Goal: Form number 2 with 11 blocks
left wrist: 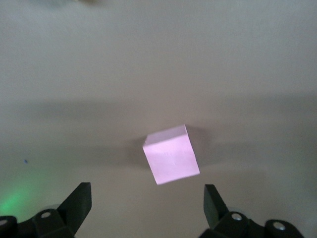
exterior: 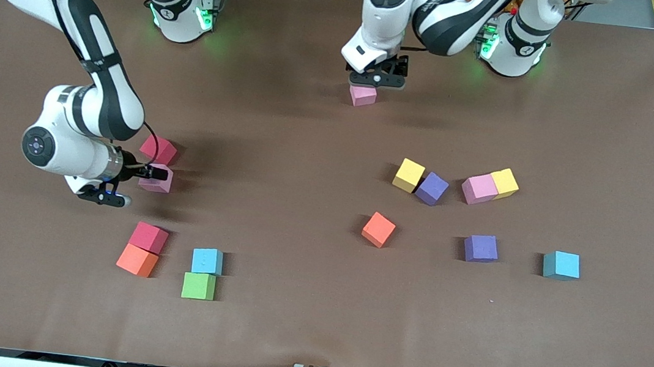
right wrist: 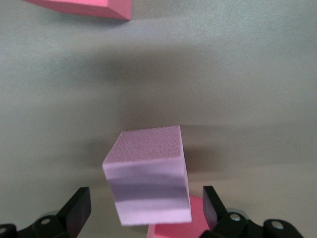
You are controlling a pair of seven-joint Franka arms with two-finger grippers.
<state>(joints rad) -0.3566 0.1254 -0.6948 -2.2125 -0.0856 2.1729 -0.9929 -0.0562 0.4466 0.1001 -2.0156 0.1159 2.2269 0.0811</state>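
Loose foam blocks lie scattered on the brown table (exterior: 305, 162); no number 2 is in view. My right gripper (exterior: 153, 175) (right wrist: 146, 210) is low at the right arm's end, open around a pink block (exterior: 158, 184) (right wrist: 148, 173), with a gap at each finger. A red block (exterior: 158, 149) lies beside it. My left gripper (exterior: 376, 82) (left wrist: 147, 201) hovers open high above another pink block (exterior: 362, 96) (left wrist: 172, 154) close to the robots' bases. That block sits past the fingertips, with nothing between them.
Toward the left arm's end lie a yellow (exterior: 408, 175) and purple (exterior: 432, 188) pair, a pink (exterior: 479, 188) and yellow (exterior: 504, 183) pair, then orange (exterior: 378, 229), purple (exterior: 481, 248) and light blue (exterior: 561, 265). Toward the right arm's end: red (exterior: 149, 237), orange (exterior: 137, 260), light blue (exterior: 207, 261), green (exterior: 198, 286).
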